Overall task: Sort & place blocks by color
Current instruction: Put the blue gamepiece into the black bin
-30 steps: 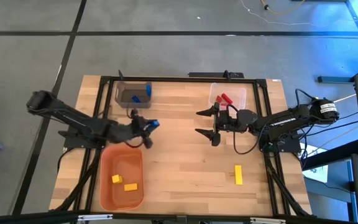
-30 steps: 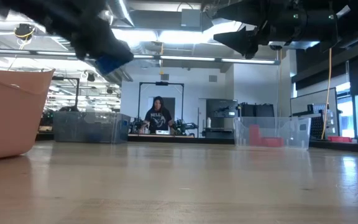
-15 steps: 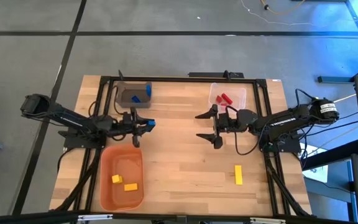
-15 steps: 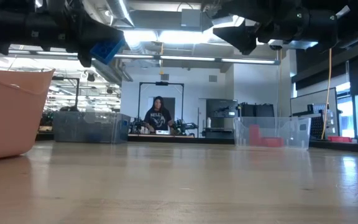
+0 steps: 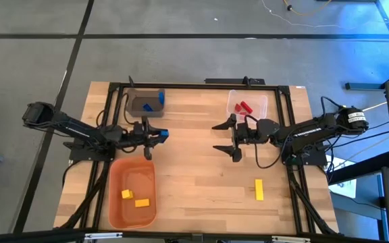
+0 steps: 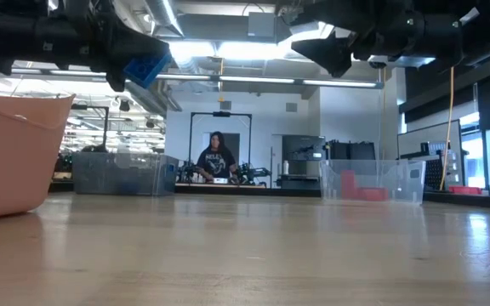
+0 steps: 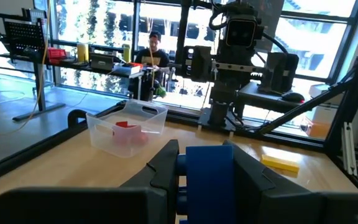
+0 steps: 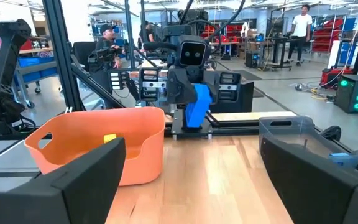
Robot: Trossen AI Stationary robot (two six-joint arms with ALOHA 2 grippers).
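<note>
My left gripper [image 5: 155, 134] hangs level over the table's left half, between the grey bin [image 5: 144, 103] and the orange bin [image 5: 113, 196], shut on a blue block [image 7: 209, 169]. The same block shows in the low view [image 6: 145, 66] and the right wrist view [image 8: 197, 102]. My right gripper [image 5: 221, 135] hovers open right of centre, facing the left one, with nothing between its fingers. Blue blocks [image 5: 159, 100] lie in the grey bin, red blocks [image 5: 244, 106] in the clear bin [image 5: 262, 102], and yellow blocks [image 5: 135, 198] in the orange bin. One long yellow block [image 5: 258, 190] lies on the table. My left gripper pinches the blue block by two opposite sides [image 7: 188, 171] between its two fingers [image 7: 163, 168]. The fingers run level and point toward the table's right edge. The block juts out past the fingertips and is lifted well clear of the table.
A black frame [image 5: 181, 86] borders the tabletop. Bare wood lies between the two grippers and along the near middle. People show in the room beyond the table [image 6: 217, 157].
My left gripper has tipped up from slanting down to level with the blue block still held. It has drawn back a little toward the table's left and far edges, then kept still. The block sits a little higher in the low view.
</note>
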